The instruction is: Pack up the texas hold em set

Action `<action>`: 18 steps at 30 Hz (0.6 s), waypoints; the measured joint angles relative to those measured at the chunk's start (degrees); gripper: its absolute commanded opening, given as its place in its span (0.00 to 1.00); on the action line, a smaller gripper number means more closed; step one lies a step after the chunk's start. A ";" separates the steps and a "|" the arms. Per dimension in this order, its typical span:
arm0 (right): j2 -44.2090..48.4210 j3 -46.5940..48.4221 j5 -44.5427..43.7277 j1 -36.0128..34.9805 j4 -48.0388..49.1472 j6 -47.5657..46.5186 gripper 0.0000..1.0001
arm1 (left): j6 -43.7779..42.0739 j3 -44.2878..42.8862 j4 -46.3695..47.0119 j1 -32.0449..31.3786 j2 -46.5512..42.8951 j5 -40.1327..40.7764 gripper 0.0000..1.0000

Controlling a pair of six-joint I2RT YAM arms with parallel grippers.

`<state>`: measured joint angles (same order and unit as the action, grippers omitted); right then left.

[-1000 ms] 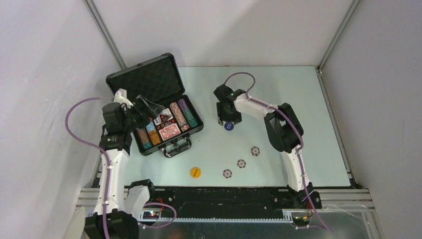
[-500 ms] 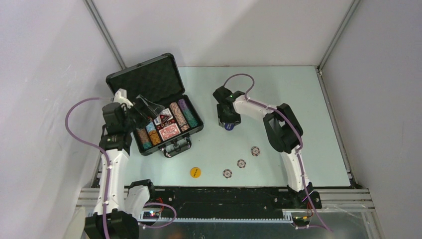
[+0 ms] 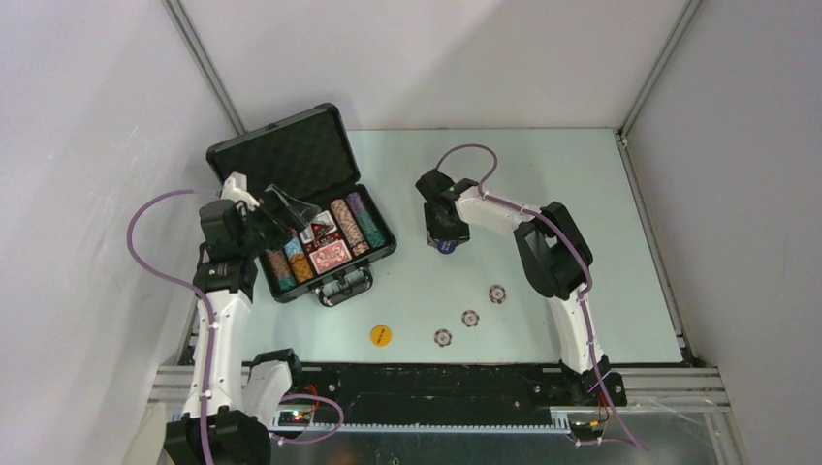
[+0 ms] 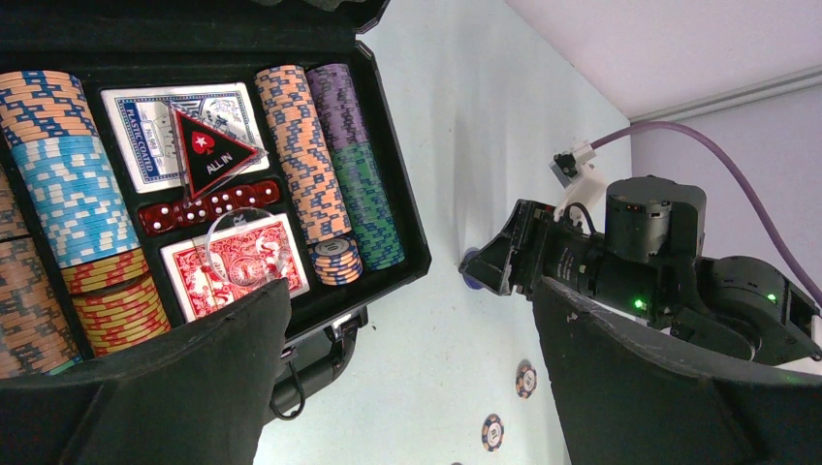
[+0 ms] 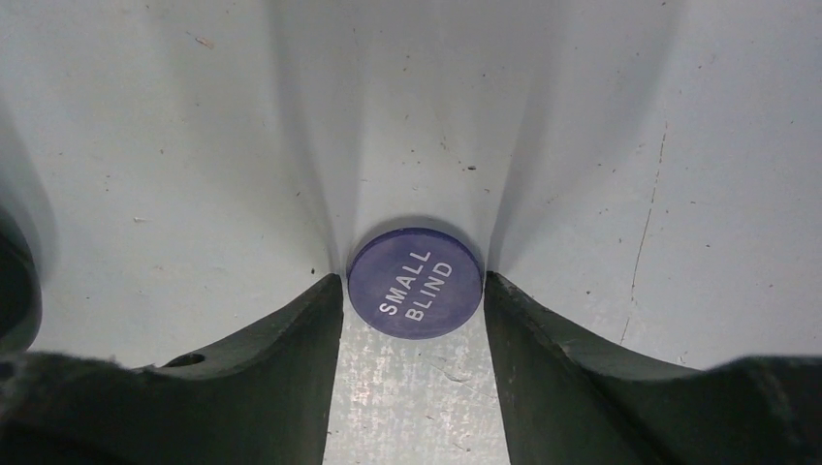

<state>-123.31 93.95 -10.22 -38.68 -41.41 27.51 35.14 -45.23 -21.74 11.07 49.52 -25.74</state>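
Blue and round, the small-blind disc (image 5: pixel 415 283) is pinched at two opposite edges by the right gripper (image 5: pixel 414 291), whose fingers (image 5: pixel 291 358) are partly closed against it (the words SMALL BLIND run slantwise between them). It lies flat, lettered face up, on the table (image 3: pixel 582 194), right of the briefcase (image 3: pixel 281 160). The case is laid open, its long axis running from near left to far right, its handle (image 3: pixel 341 288) turned toward the near edge. Above its chip rows (image 4: pixel 300 145) the left gripper (image 4: pixel 409 289) is spread wide, with nothing held. A yellow disc (image 3: pixel 380 335) and three striped chips (image 3: pixel 470 318) are scattered nearer the bases.
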 measured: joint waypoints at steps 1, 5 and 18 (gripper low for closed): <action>0.00 -0.02 0.00 0.00 -0.02 0.04 0.54 | 0.00 0.00 -0.02 0.00 0.00 0.00 1.00; 0.00 -0.02 0.07 0.00 -0.07 0.11 0.52 | 0.00 0.00 -0.02 0.00 0.00 0.00 1.00; 0.33 -0.28 -0.09 0.00 0.11 0.11 0.49 | 0.00 0.00 -0.02 0.00 0.00 -0.02 1.00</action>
<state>-122.98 93.67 -10.31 -38.68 -41.30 27.62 35.14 -45.23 -21.76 11.07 49.52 -25.76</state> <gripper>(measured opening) 0.507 0.996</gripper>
